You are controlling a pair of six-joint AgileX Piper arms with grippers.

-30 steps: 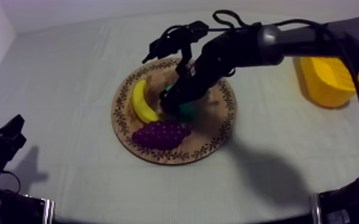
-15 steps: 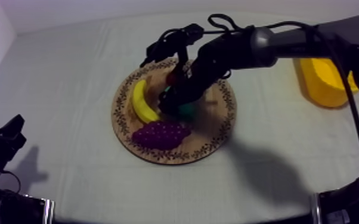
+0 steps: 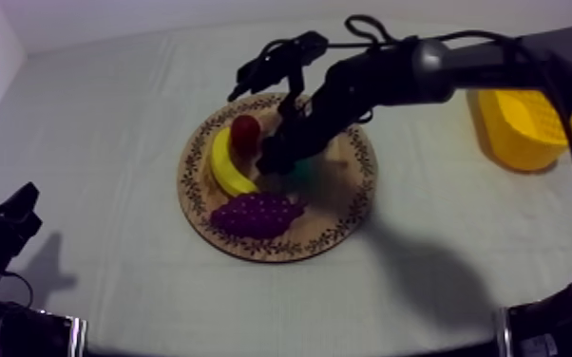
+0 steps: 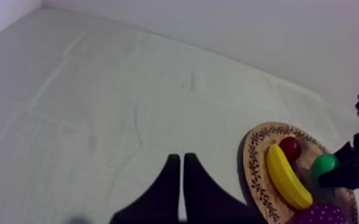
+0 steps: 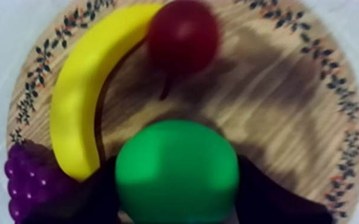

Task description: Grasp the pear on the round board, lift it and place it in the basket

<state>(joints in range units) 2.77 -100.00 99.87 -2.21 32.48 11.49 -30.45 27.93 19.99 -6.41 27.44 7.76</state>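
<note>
Left gripper (image 4: 179, 159) parked low at left of table (image 3: 109, 275), fingers pressed together. Wooden board (image 3: 347, 204) at centre: grapes (image 3: 252, 214) nearest; just behind, pear (image 5: 177, 170) pinched in right gripper (image 3: 276, 157), banana (image 3: 223, 166) beside; small red fruit (image 3: 245, 131) beyond. Yellow basket (image 3: 518, 128) far right, well apart.

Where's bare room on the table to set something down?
Free: cloth between board and basket; the wide cloth from the board's banana side to the left gripper. The board's basket-side half is bare wood. Crowded: banana, grapes, small red fruit, and the right gripper shut on the pear.
</note>
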